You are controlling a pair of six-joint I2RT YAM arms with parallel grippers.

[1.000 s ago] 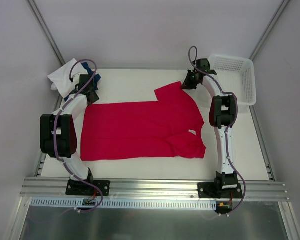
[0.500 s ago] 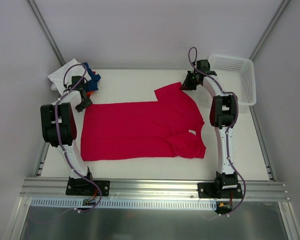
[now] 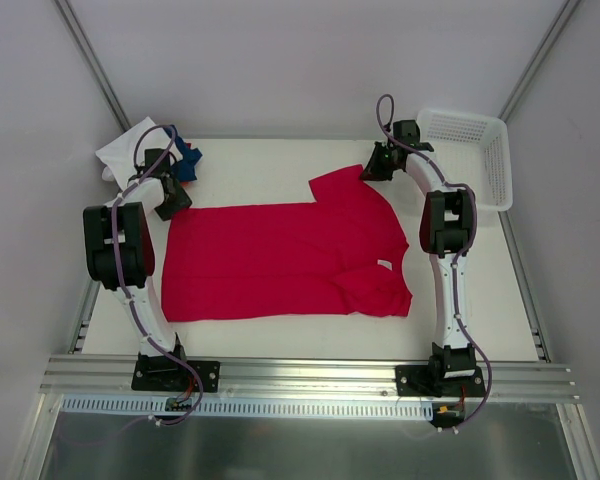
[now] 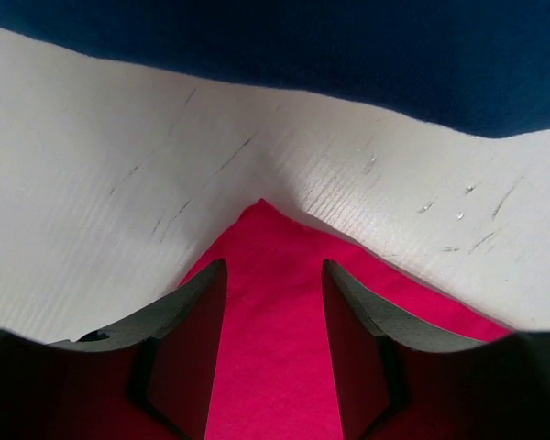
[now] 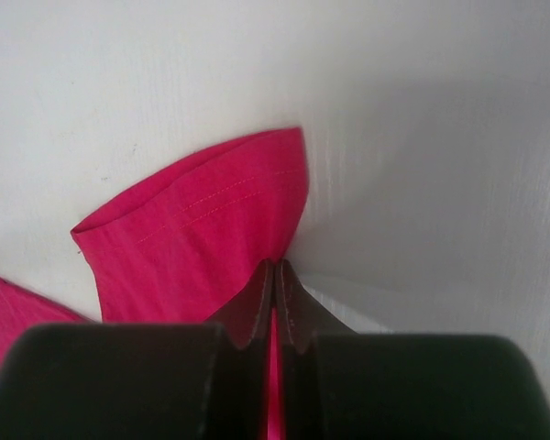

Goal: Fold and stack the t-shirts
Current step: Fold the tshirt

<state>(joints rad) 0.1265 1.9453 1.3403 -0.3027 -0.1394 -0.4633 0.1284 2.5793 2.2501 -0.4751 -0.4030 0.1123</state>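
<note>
Smooth crimson t-shirt [image 3: 280, 260] lies flat mid-table, collar toward 3 o'clock. The right gripper [image 5: 275, 270] pinches its stitched sleeve at 1 o'clock, and the cloth bulges up. The left gripper [image 4: 273, 266] is parted, straddling the pointed hem corner at 10 o'clock, beside the dark blue shirt [image 4: 348, 55] and the white shirt [image 3: 125, 155] on the scuffed white tabletop [image 4: 119, 183].

A lab robot cell (plain white walls [image 3: 280, 60], aluminium rail [image 3: 310, 375]).

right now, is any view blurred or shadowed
Top external: sharp, evenly lit. Left wrist: left gripper close and soft-edged, red t-shirt corner crisp. Right wrist: right gripper body blurred, grey shadow on the table beside the sleeve.
</note>
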